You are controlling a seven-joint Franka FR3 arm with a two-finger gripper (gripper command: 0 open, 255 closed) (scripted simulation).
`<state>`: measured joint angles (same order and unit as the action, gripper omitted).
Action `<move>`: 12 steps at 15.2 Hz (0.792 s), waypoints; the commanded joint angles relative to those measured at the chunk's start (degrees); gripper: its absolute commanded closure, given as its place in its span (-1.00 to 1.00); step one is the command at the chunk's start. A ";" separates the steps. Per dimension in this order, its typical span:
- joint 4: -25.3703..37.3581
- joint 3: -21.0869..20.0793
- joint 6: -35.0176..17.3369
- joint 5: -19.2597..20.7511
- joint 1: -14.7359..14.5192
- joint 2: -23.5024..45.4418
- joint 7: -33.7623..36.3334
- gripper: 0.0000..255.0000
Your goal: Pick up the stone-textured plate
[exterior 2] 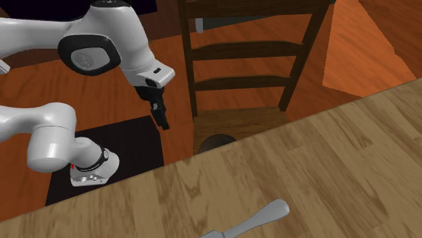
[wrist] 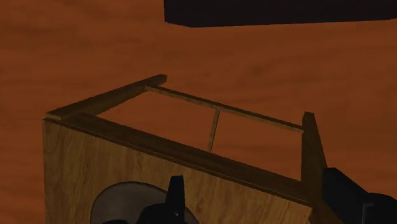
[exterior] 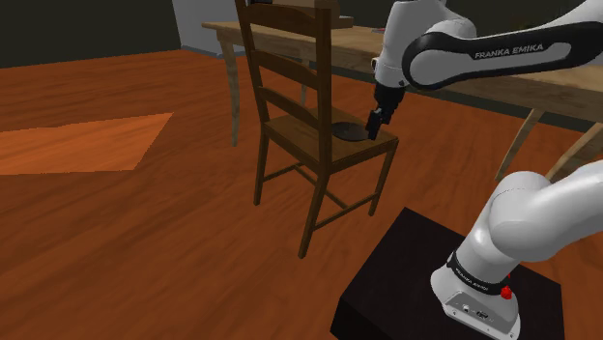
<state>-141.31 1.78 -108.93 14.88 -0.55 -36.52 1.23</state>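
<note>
Floor (exterior: 116,241): orange-brown boards, with a paler patch toward the shoulder view's left.
Table (exterior 2: 324,169): pale wood top, standing past the chair in the shoulder view and in the foreground of the second exterior view.
Chair (exterior: 290,87): dark wood with a ladder back. Its seat faces the table and carries the plate.
Stand (exterior: 406,270): black box on the floor just beside the chair.
Arm (exterior: 483,48): white, reaching from the stand over the seat with the hand pointing down.
Plate (exterior: 350,130): dark grey, round and shallow, lying flat on the seat on the side toward the table. The tabletop edge hides part of it in the second exterior view.
Gripper (exterior: 371,124): black fingers (wrist: 175,191) stand apart, clasping nothing. It hangs above the plate, off to the side nearest the arm. In the wrist view one fingertip overlaps the rim, and most of the plate (wrist: 118,202) lies outside the gap. There is no contact.
Utensil (exterior 2: 260,215): grey, on the table, well apart from the plate.
Handling, judged: stiff and hard, likely weighty for its size, and liable to chip if dropped. The surface probably gives fair friction.
Hold, judged: only the raised rim offers purchase, with one finger inside and one outside.
</note>
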 commanded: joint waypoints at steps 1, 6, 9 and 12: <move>-0.38 -0.48 -4.55 4.18 0.29 2.77 -1.73 -1.00; -0.75 -1.39 -16.41 16.02 2.39 10.79 -3.80 -1.00; 0.29 -2.27 -22.95 24.58 4.35 16.26 -3.23 -1.00; 0.68 -2.70 -25.99 29.06 5.37 19.02 -1.91 -1.00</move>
<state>-140.74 -0.83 -133.90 42.59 4.51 -18.38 -1.09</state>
